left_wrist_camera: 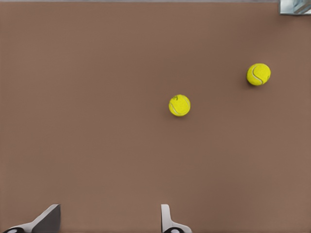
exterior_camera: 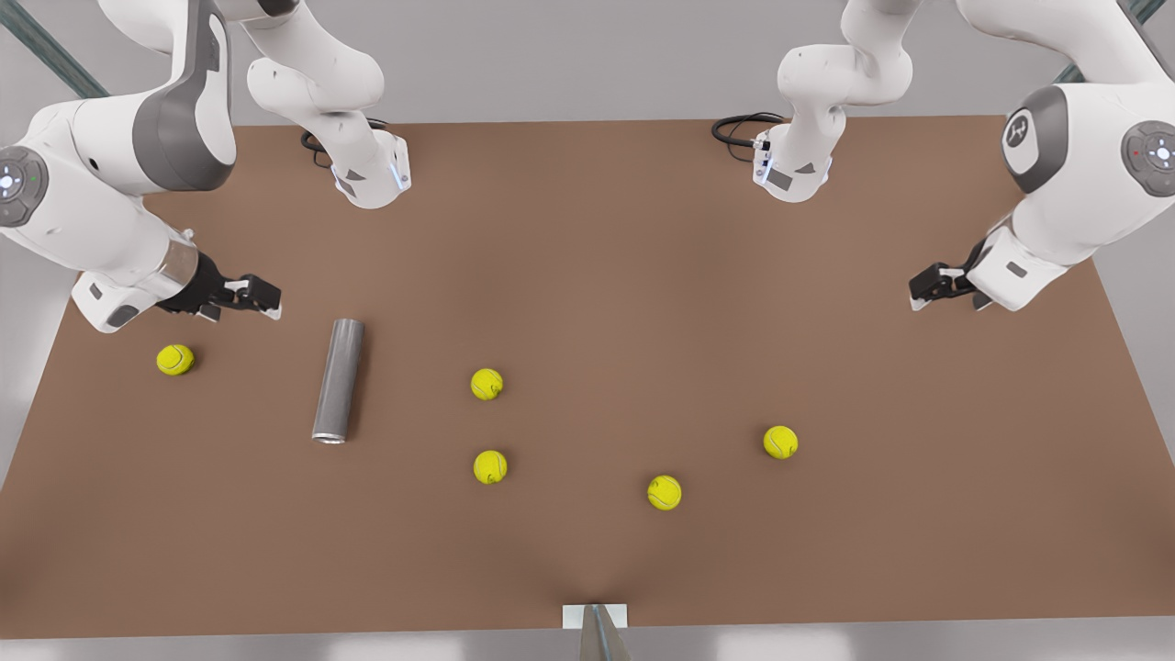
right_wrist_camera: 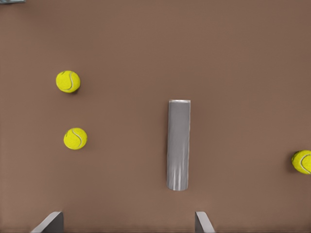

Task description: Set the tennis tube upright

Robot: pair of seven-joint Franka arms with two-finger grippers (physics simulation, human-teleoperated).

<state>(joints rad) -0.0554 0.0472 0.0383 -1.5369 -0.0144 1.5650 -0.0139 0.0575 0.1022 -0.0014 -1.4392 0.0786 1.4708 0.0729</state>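
The tennis tube [exterior_camera: 338, 381] lies flat on the brown table [exterior_camera: 587, 239], towards the front view's left, its silvery rim [exterior_camera: 329, 439] at the near end. In the right wrist view the tube [right_wrist_camera: 179, 145] stretches away ahead of my right gripper [right_wrist_camera: 127, 224], which is open and holds nothing. That right gripper [exterior_camera: 262, 296] hovers just left of the tube's far end in the front view. My left gripper [exterior_camera: 923, 286] waits at the front view's right, open [left_wrist_camera: 107, 222] and empty, far from the tube.
Several yellow tennis balls lie scattered: one [exterior_camera: 174, 359] left of the tube, two [exterior_camera: 486, 384] [exterior_camera: 489, 466] right of it, two more [exterior_camera: 664, 492] [exterior_camera: 780, 442] nearer the left gripper. A metal post with its mounting plate stands at the table's near edge.
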